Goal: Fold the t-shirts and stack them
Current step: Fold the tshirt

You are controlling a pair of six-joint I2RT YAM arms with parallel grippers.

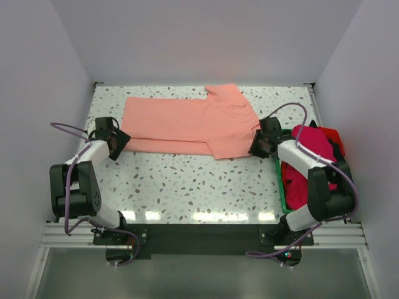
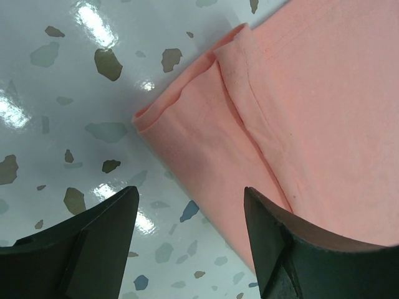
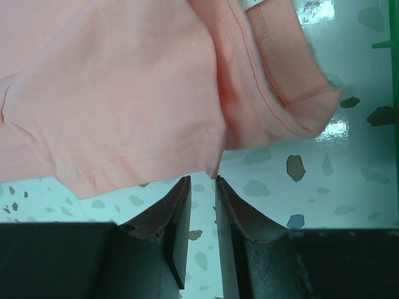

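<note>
- The salmon-pink t-shirt (image 1: 187, 124) lies flat across the far half of the table (image 1: 187, 193), doubled lengthwise, hem to the left and collar end to the right; the other t-shirts (image 1: 312, 146) are heaped in the green tray (image 1: 281, 187) at the right
- The left pincer (image 2: 190, 199) stands wide at the hem corner and holds nothing; the doubled layers lie just ahead of its tips
- The right pincer (image 3: 201, 184) is narrow, its slim gap showing bare table, with a sleeve hem corner right at its tips and no cloth seen between them
- The step looks like gripping both ends for the next fold: each pincer should reach deep enough to catch every layer, not the top one alone
- Close both before lifting, raise evenly, keep the cloth taut
</note>
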